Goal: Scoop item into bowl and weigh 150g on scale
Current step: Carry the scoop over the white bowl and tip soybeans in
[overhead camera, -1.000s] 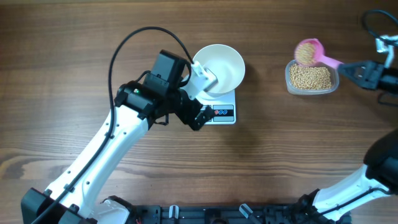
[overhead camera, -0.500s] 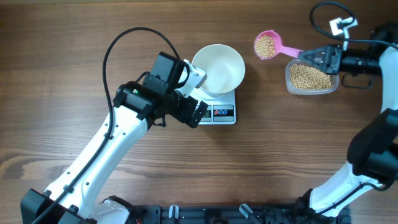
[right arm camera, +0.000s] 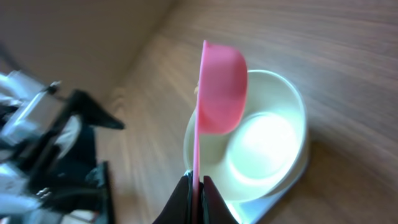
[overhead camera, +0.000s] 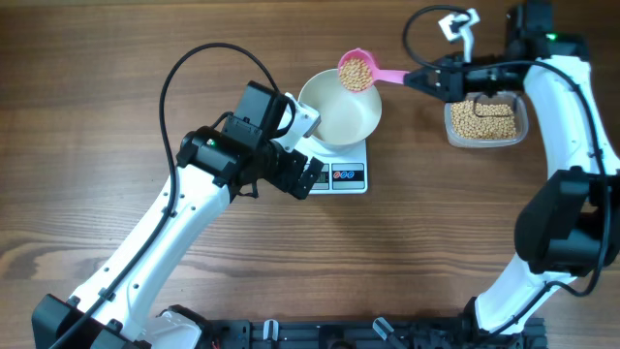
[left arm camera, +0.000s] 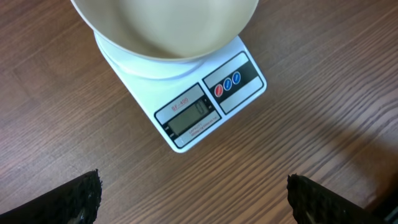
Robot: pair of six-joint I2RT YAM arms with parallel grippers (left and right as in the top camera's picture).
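My right gripper (overhead camera: 436, 79) is pressed together on the handle of the pink scoop (overhead camera: 386, 77) and holds it level. The beans (overhead camera: 356, 70) fill its cup, which hangs above the far rim of the white bowl (overhead camera: 339, 124). The bowl sits on the scale (overhead camera: 346, 177), near the middle of the far edge of the table (overhead camera: 145, 58). The rest of the beans are in the clear tub (overhead camera: 449, 124), toward the far right corner. My left gripper (left arm camera: 196, 202) is spread wide and holds nothing, well above the front left of the scale. I judge the pour comes next. I would bring the cup more over the bowl's middle, roll the wrist slowly, and not touch the bowl, because this disturbs the reading
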